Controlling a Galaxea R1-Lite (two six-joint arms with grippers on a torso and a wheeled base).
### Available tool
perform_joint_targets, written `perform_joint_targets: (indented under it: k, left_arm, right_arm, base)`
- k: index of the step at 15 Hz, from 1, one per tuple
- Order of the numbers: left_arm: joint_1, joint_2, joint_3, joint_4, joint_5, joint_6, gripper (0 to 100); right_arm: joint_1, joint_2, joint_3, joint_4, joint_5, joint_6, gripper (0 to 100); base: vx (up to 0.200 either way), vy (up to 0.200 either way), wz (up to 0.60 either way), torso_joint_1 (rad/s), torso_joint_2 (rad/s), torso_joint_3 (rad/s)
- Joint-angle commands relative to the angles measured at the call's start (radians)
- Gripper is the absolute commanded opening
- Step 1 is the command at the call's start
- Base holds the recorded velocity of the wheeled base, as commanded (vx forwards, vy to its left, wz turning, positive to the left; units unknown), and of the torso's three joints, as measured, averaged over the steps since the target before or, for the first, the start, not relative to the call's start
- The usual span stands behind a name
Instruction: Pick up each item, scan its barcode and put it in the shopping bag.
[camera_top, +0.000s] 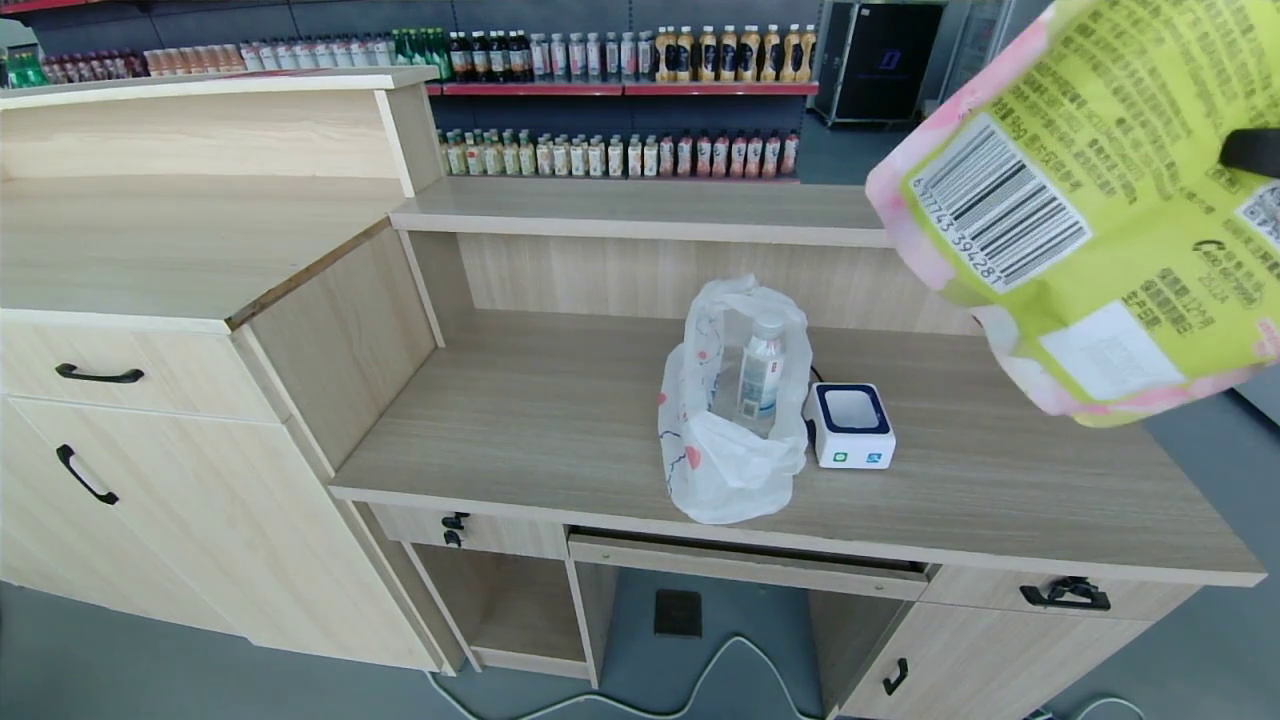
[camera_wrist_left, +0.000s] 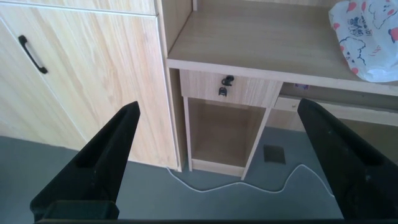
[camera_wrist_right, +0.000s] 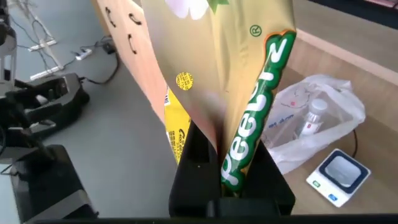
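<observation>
My right claw (camera_wrist_right: 217, 162) is clamped on one end of the green and pink snack pouch (camera_top: 1090, 220), and the pouch stands out lengthwise from the fingers, held high over the right part of the desk (camera_top: 560, 420) and close to the head camera. What matters for the coming move is where the scanner (camera_top: 850, 425) sits. It rests on the desk well below the pouch and off toward my left, touching or just beside the shopping bag (camera_top: 730, 450), with its window facing upward. The barcode (camera_top: 1000, 205) faces up toward the head camera, away from that window. I judge the pouch needs lowering and rolling over so the printed side looks down at the scanner before it goes into the bag. A bottle (camera_top: 762, 375) already stands upright inside the bag, whose mouth is open at the top. My left claw (camera_wrist_left: 217, 104) is spread wide and holds nothing. It is held above desk level in front of the desk's left part, well apart from the bag, so the right arm is the nearer one.
</observation>
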Motion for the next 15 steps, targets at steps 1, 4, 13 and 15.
perform_joint_targets:
  k: [1,4,13,15]
  left_arm:
    - [0.001,0.000,0.000,0.000,0.001,-0.001,100]
    - [0.001,0.000,0.000,0.000,0.001,-0.001,100]
    - [0.001,0.000,0.000,0.000,0.001,-0.001,100]
    - [0.001,0.000,0.000,0.000,0.001,-0.001,100]
  right_arm:
    - [-0.135,0.111,0.089,-0.127,-0.060,-0.071,0]
    - [-0.323,0.137,0.191,-0.244,-0.181,-0.207,0]
    - [-0.702,0.295,0.582,-0.973,-0.187,-0.457,0]
    - [-0.704,0.296,0.588,-1.000,-0.189,-0.474,0]
  base:
    - [0.000,0.000,0.00,0.000,0.00,0.000]
    - [0.000,0.000,0.00,0.000,0.00,0.000]
    - [0.000,0.000,0.00,0.000,0.00,0.000]
    - [0.000,0.000,0.00,0.000,0.00,0.000]
